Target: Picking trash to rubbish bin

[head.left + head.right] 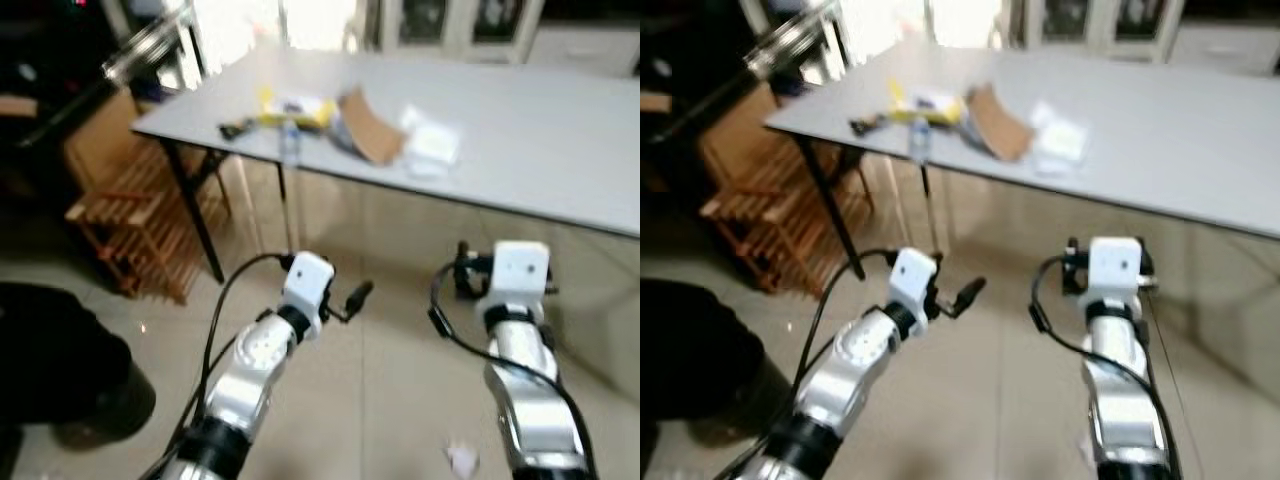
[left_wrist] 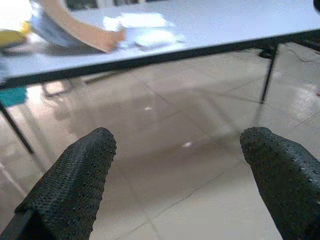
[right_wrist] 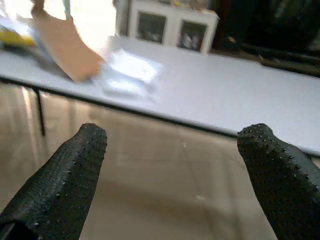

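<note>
Nothing is picked up yet: the cardboard (image 1: 365, 125) and wrappers (image 1: 432, 147) lie on the counter (image 1: 560, 130). Left claw (image 2: 175, 165) and right claw (image 3: 170, 165) hover before it, both spread wide and empty.

My head views are blurry all over, as if smeared. Bright light pours in from the window (image 1: 300, 20) at the far end and washes it out to white. The counter (image 1: 520, 130) top looks pale, and the shiny floor (image 1: 390, 370) shows soft reflections. The left side is dark. In my wrist views the black fingers (image 2: 75, 185) look sharp, but things behind them are fuzzy.
</note>
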Available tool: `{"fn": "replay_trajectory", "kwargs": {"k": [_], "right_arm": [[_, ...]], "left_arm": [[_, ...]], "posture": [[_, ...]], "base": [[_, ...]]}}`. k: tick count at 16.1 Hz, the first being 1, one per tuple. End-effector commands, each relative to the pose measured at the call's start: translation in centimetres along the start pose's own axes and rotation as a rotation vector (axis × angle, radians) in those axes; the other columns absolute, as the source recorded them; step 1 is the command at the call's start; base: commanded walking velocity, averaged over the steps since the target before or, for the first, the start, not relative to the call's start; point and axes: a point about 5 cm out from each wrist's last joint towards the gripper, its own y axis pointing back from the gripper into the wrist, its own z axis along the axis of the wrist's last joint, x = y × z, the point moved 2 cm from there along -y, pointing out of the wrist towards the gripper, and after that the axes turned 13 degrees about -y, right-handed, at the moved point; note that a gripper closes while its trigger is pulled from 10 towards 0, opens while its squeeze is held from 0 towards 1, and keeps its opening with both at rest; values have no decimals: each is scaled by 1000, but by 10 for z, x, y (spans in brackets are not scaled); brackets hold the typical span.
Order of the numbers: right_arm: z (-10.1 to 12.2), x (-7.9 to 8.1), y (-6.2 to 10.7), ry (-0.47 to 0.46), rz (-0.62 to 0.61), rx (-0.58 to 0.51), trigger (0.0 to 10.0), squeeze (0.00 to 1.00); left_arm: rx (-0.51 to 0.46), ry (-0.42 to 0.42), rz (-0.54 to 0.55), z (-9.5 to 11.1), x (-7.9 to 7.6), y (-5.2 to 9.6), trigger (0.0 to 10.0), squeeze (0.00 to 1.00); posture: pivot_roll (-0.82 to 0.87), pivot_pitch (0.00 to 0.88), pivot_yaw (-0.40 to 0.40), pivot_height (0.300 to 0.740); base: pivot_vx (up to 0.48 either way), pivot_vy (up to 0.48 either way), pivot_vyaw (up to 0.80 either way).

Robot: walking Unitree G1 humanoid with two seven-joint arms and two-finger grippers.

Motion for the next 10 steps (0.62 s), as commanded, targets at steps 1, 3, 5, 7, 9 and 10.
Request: {"fn": "replay_trajectory", "kwargs": {"k": [1, 3, 5, 7, 9, 10], "right_arm": [[6, 11, 0, -1, 34, -24, 10000, 0], [6, 12, 0, 1, 36, -25, 10000, 0], [5, 11, 0, 4, 36, -25, 10000, 0], [7, 11, 0, 5, 35, -31, 10000, 0], [12, 12, -3, 15, 37, -50, 10000, 0], [14, 12, -4, 18, 36, -57, 10000, 0]], "left_arm": [[12, -18, 29, -3, 11, 3, 10000, 0], [12, -18, 28, -3, 11, 3, 10000, 0], [12, -18, 29, -3, 11, 4, 10000, 0], [1, -26, 23, 0, 11, 3, 10000, 0], [-13, -35, 22, 5, 13, 1, 10000, 0], [-17, -36, 24, 7, 15, 0, 10000, 0]], "posture": [[-74, 53, 25, 740], [-74, 53, 25, 740], [-72, 52, 24, 740], [-73, 52, 24, 740], [-73, 51, 26, 740], [-74, 49, 27, 740]], "base": [[480, 0, 0], [480, 0, 0], [480, 0, 0], [480, 0, 0], [480, 0, 0], [480, 0, 0]]}}
